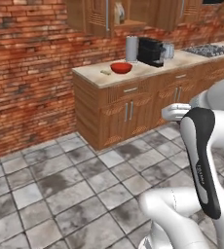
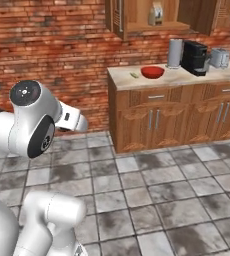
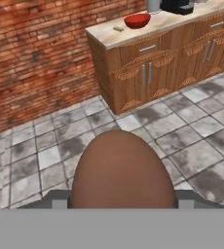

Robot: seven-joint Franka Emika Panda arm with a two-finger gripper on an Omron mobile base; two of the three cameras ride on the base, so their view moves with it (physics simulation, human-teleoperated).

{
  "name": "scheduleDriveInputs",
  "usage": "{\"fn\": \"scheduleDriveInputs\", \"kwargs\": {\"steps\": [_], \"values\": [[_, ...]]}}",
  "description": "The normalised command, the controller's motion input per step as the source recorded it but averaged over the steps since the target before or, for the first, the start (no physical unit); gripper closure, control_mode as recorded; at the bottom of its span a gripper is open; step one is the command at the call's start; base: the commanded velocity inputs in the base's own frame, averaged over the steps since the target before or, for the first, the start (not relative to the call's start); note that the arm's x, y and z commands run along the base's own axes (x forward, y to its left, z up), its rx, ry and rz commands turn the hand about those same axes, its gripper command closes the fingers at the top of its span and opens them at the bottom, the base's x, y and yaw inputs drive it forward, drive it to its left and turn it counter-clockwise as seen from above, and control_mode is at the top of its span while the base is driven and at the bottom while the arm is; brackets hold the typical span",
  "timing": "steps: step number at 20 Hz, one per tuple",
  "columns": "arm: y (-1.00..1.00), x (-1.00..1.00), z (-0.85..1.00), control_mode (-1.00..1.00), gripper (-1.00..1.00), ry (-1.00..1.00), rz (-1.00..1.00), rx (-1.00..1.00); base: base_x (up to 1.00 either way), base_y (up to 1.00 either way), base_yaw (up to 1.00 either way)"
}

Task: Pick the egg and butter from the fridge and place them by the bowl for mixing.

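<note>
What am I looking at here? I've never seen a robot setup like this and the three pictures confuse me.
All three are rendered views of one kitchen. Two cameras ride on a wheeled base behind a white robot arm, one to its left, one to its right. The third looks along the claw, which holds the brown egg filling the foreground. Ahead is a wooden counter carrying a red bowl, a small yellowish item beside it, a grey canister and a black coffee machine.
</note>
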Motion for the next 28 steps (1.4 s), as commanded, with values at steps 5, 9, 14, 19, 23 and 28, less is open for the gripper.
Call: {"fn": "scheduleDriveInputs", "kwargs": {"steps": [5, 9, 14, 19, 23, 28], "values": [[0.0, 0.0, 0.0, 1.0, 1.0, 0.0, 0.0, 0.0, 0.82, 0.0, -0.13], [0.0, 0.0, 0.0, 1.0, 1.0, 0.0, 0.0, 0.0, 0.88, -0.06, -0.04], [0.0, 0.0, 0.0, 1.0, 1.0, 0.0, 0.0, 0.0, 0.87, -0.2, 0.0], [0.0, 0.0, 0.0, 1.0, 1.0, 0.0, 0.0, 0.0, 0.55, -0.18, -0.29], [0.0, 0.0, 0.0, 1.0, 1.0, 0.0, 0.0, 0.0, 0.5, -0.09, -0.4], [0.0, 0.0, 0.0, 1.0, 1.0, 0.0, 0.0, 0.0, 0.68, -0.09, -0.21]]}}
